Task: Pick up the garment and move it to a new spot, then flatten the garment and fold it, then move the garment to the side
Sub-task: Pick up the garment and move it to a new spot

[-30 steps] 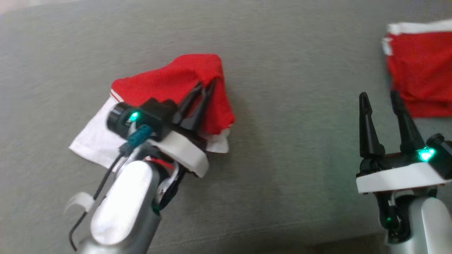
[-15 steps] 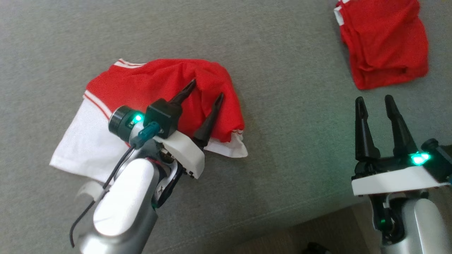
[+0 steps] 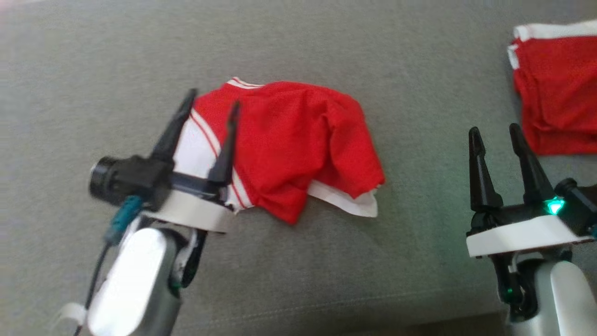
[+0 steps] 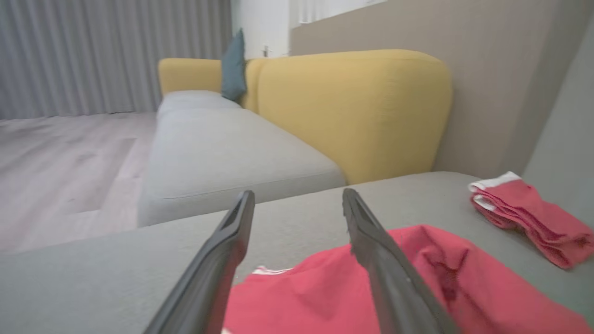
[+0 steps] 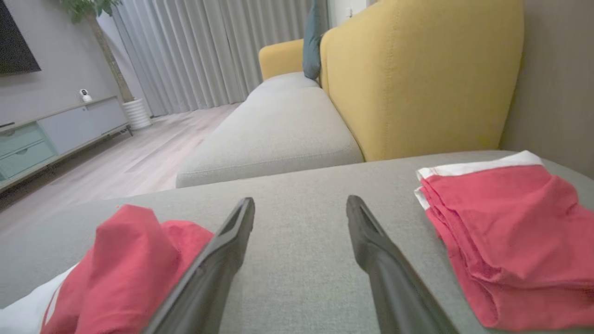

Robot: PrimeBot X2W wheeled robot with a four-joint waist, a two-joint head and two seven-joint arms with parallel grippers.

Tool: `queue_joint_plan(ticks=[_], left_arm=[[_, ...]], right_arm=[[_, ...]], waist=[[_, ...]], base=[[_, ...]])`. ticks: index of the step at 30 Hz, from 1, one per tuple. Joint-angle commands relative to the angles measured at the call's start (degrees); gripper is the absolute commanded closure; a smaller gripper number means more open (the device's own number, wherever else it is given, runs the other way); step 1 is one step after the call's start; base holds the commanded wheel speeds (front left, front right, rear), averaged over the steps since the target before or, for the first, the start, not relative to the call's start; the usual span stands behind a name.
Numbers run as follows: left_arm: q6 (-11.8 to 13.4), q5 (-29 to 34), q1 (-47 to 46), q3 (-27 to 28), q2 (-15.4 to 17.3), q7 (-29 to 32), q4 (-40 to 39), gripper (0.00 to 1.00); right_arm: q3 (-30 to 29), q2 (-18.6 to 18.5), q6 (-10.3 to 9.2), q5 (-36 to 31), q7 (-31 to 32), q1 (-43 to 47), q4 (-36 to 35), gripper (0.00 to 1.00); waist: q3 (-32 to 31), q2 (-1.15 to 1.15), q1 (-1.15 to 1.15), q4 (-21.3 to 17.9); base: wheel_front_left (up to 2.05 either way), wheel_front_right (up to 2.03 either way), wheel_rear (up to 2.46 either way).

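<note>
The garment (image 3: pixel 298 144), red with white panels and stripes, lies crumpled near the middle of the grey seat cushion (image 3: pixel 326 46), set back from its front edge. The left gripper (image 3: pixel 213 99) is positioned over the garment's left end, fingers apart and holding nothing. The right gripper (image 3: pixel 493 130) stands near the cushion's front edge, right of the garment, fingers apart and empty. A second red garment (image 3: pixel 555 93) lies folded toward the far right corner.

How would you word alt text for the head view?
A crumpled red-and-white garment lies on a grey cushion, the open left gripper over its left end. The open right gripper hangs empty near a second red garment.
</note>
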Motion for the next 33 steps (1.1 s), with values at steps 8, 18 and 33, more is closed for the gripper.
queue_joint_plan(ticks=[8,18,33], left_arm=[[3.1,-3.8,4.4,9.4,3.2,-2.1,-0.3,0.00],[3.1,-5.3,10.3,10.9,3.8,-2.5,0.8,0.00],[4.6,-5.5,14.5,10.2,4.3,-1.2,-0.6,0.00]], right_arm=[[0.8,-0.3,0.22,-1.6,2.5,-0.2,-3.2,0.00],[0.3,-0.3,0.22,-1.9,4.0,3.7,-3.0,0.00],[0.5,-0.3,0.22,-2.0,5.5,6.5,-4.0,0.00]], waist=[[-4.0,0.00,0.00,5.6],[-7.9,0.00,0.00,6.3],[-10.3,0.00,0.00,5.8]], base=[[0.00,0.00,0.00],[0.00,0.00,0.00],[0.00,0.00,0.00]])
